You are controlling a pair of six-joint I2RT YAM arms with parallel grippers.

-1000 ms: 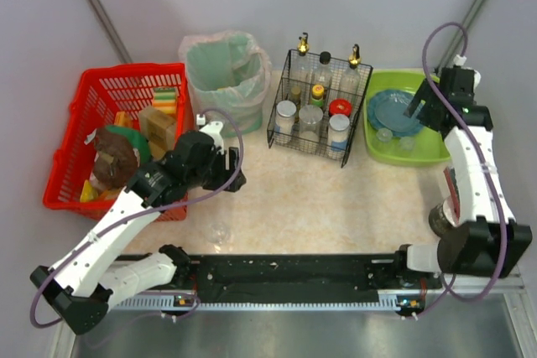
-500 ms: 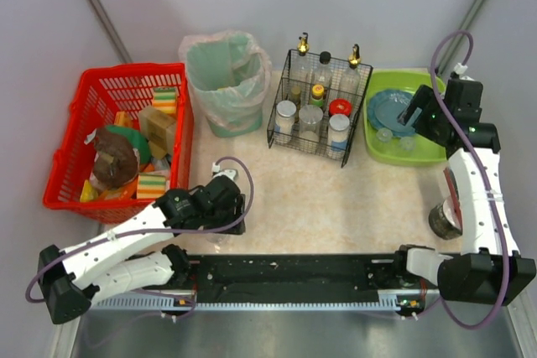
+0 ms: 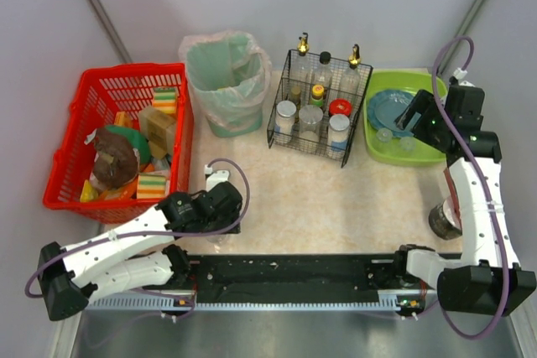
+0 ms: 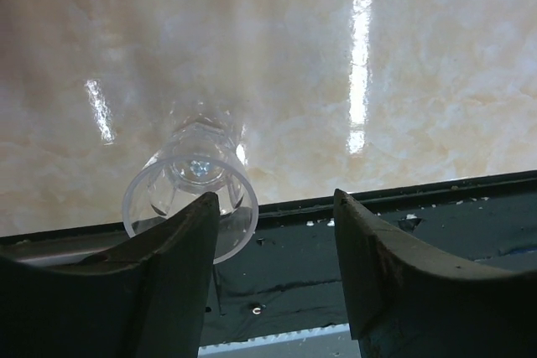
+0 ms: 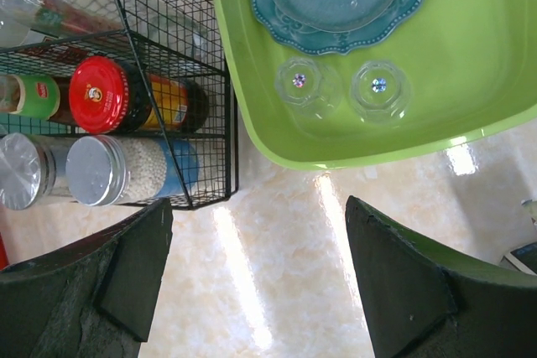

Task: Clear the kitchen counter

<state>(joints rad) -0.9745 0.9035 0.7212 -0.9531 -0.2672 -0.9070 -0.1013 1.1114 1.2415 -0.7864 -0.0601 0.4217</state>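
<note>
While the left gripper (image 4: 275,207) hangs low with its jaws half open, the glass (image 4: 189,194) is not between them. It is at the left finger (image 4: 168,274), which partly covers its rim. One second ago this gripper was up beside the basket (image 3: 117,90) at 10 o'clock. Now it has come down to the 7 o'clock edge of the counter (image 3: 336,199), just before the rail (image 4: 419,232), and its jaws have narrowed a little. I judge that the grasp is beginning. However, the glass is off centre, so the gripper should first shift toward its left finger, or closing can knock the glass over. The right gripper (image 5: 256,207) is wide open and holds nothing. It hovers at the near rim of the tub (image 5: 503,81) at 2 o'clock, drawn back a little.
</note>
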